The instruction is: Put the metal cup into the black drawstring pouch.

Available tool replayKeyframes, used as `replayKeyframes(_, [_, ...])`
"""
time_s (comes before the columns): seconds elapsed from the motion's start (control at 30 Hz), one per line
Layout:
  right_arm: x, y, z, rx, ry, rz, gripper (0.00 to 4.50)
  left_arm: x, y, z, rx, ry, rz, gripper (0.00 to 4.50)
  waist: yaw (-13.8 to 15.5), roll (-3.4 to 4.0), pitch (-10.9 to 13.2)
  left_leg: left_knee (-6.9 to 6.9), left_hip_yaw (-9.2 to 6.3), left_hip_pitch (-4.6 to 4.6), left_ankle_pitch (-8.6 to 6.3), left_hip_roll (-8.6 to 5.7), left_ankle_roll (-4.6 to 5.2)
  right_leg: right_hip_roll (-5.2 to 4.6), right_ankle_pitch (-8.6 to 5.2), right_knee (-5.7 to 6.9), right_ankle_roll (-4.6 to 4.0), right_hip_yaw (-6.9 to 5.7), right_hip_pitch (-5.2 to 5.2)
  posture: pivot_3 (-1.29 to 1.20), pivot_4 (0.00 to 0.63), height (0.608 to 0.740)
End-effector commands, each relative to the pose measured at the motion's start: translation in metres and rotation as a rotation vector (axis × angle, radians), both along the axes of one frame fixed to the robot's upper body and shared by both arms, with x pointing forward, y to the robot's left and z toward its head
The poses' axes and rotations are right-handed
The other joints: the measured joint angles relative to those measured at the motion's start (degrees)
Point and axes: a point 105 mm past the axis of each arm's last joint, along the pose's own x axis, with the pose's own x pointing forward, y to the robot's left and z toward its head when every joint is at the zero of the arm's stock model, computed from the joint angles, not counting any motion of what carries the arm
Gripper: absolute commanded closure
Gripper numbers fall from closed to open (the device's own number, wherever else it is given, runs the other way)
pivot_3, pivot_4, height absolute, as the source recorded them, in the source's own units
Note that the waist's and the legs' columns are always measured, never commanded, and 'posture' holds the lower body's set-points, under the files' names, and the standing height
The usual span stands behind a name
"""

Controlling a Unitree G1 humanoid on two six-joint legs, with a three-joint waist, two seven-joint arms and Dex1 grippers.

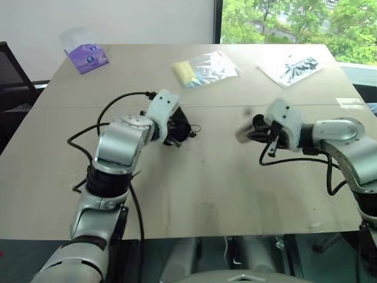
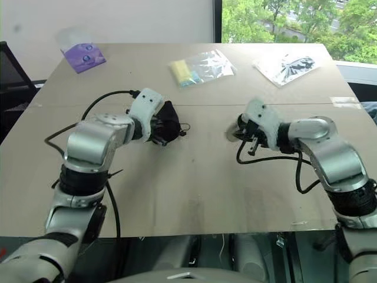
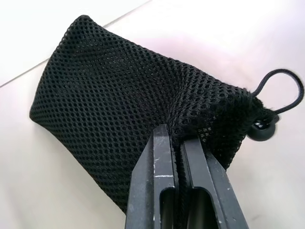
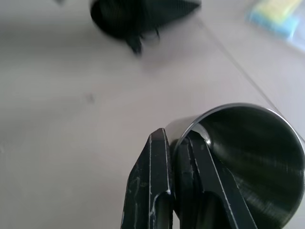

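A wide, pale beige tabletop [image 1: 200, 194] with a seam running across its middle carries everything, and the stretch of it between the two arms lies bare. The left gripper [image 3: 178, 143] has its two black fingers pressed together on a pinch of fabric of the black mesh drawstring pouch [image 3: 124, 109], a soft, roughly rectangular bag of open netting; the bite is on the gathered mouth end, beside the thin looped cord [image 3: 286, 88] and its small black stopper bead [image 3: 261, 132]. In the head views the pouch [image 2: 166, 128] hangs bunched at the tip of that gripper, left of the table's centre. Well apart from it, to the right, the right gripper [image 4: 183, 140] is closed on the rim of the shiny silver steel cup [image 4: 248, 157], a handleless cylindrical tumbler: one finger lies inside the wall and the other outside, and the open mouth shows its dark ringed interior. Seen from the head, the cup [image 1: 244, 133] sits blurred at that gripper's tip, tipped sideways with its body pointing toward the pouch. Along the far half of the table, clear of both arms, lie a crinkled clear plastic packet with a yellow block in it [image 1: 203, 68], a flat white packet printed with black shapes [image 1: 291, 65] further right, and a small purple tissue pack [image 1: 87, 56] near the far left corner.
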Motion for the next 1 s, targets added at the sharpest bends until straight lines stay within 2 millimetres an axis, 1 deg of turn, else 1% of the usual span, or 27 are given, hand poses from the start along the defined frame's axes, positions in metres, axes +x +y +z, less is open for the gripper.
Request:
replayKeyframes(0.03, [-0.014,0.011,0.008,0.142,-0.006,-0.027,4.44,0.003,-0.012,0.003,-0.078,0.071,-0.017,4.50,-0.07,0.01,0.00,0.00,0.00,0.00,0.00,-0.01,0.00,0.00,0.00,0.01,0.00,0.01,-0.01,0.00,0.150,0.740])
replayKeyframes(0.1, [-0.019,0.019,0.000,0.226,0.034,-0.059,4.44,0.007,-0.025,0.002,-0.109,0.116,-0.051,4.50,-0.10,0.01,-0.01,0.02,0.03,0.00,0.00,-0.04,0.00,0.00,0.00,0.03,0.00,0.04,-0.03,0.00,0.150,0.740])
replayKeyframes(0.17, [-0.021,0.022,-0.007,0.260,0.063,-0.093,4.44,0.010,-0.037,0.004,-0.136,0.145,-0.079,4.50,-0.09,0.01,0.00,0.02,0.03,-0.01,0.02,-0.05,-0.02,-0.01,0.00,0.10,0.00,0.06,-0.09,0.00,0.150,0.740])
replayKeyframes(0.27, [-0.022,0.024,-0.006,0.373,0.047,-0.155,4.44,0.015,-0.055,0.007,-0.162,0.195,-0.121,4.50,-0.09,0.01,-0.01,0.03,0.04,-0.04,0.04,-0.10,-0.05,-0.02,0.00,0.14,0.00,0.09,-0.14,0.00,0.150,0.740])
replayKeyframes(0.3, [-0.022,0.024,-0.004,0.407,0.039,-0.168,4.44,0.016,-0.057,0.007,-0.165,0.205,-0.128,4.50,-0.11,0.02,-0.01,0.03,0.04,-0.04,0.04,-0.10,-0.05,-0.02,0.00,0.15,0.00,0.08,-0.14,0.00,0.150,0.740])
replayKeyframes(0.37, [-0.020,0.024,-0.007,0.427,0.037,-0.208,4.44,0.017,-0.059,0.005,-0.193,0.259,-0.118,4.50,-0.50,0.03,-0.02,0.01,0.04,-0.03,0.05,-0.11,-0.07,-0.02,0.00,0.16,0.01,0.09,-0.16,0.00,0.150,0.740])
replayKeyframes(0.47, [-0.014,0.024,-0.012,0.495,0.033,-0.289,4.44,0.019,-0.064,0.007,-0.261,0.323,-0.131,4.50,-1.47,0.04,-0.02,0.01,0.08,-0.01,0.06,-0.12,-0.09,-0.01,0.00,0.22,0.00,0.13,-0.19,0.00,0.150,0.740])
replayKeyframes(0.63, [-0.007,0.024,-0.026,0.539,0.016,-0.348,4.44,0.024,-0.063,0.010,-0.324,0.366,-0.137,4.50,-1.83,0.04,-0.02,-0.03,0.35,-0.08,0.14,-0.13,-0.22,0.00,-0.01,0.81,-0.01,0.43,-0.66,0.00,0.150,0.740])
replayKeyframes(0.73, [-0.003,0.022,-0.032,0.557,0.001,-0.373,4.44,0.024,-0.064,0.011,-0.354,0.394,-0.137,4.50,-1.90,0.04,-0.02,-0.02,0.42,-0.07,0.21,-0.12,-0.30,0.03,-0.01,0.90,-0.01,0.53,-0.71,0.00,0.150,0.740])
replayKeyframes(0.87, [-0.005,0.027,-0.034,0.601,0.009,-0.331,4.44,0.023,-0.068,0.014,-0.374,0.424,-0.154,4.50,-1.89,0.04,-0.02,0.02,0.41,-0.06,0.24,-0.12,-0.33,0.04,-0.01,0.96,-0.01,0.53,-0.71,0.00,0.150,0.740])
replayKeyframes(0.93, [-0.010,0.030,-0.030,0.649,0.021,-0.288,4.44,0.023,-0.068,0.013,-0.386,0.440,-0.149,4.50,-1.89,0.04,-0.02,0.02,0.41,-0.06,0.24,-0.13,-0.33,0.04,-0.01,0.95,-0.01,0.53,-0.71,0.00,0.150,0.740])
replayKeyframes(1.0, [-0.021,0.036,-0.022,0.721,0.054,-0.205,4.44,0.024,-0.069,0.011,-0.410,0.466,-0.134,4.50,-1.89,0.04,-0.02,0.00,0.40,-0.06,0.23,-0.12,-0.33,0.04,-0.01,0.94,-0.01,0.53,-0.71,0.00,0.150,0.740])
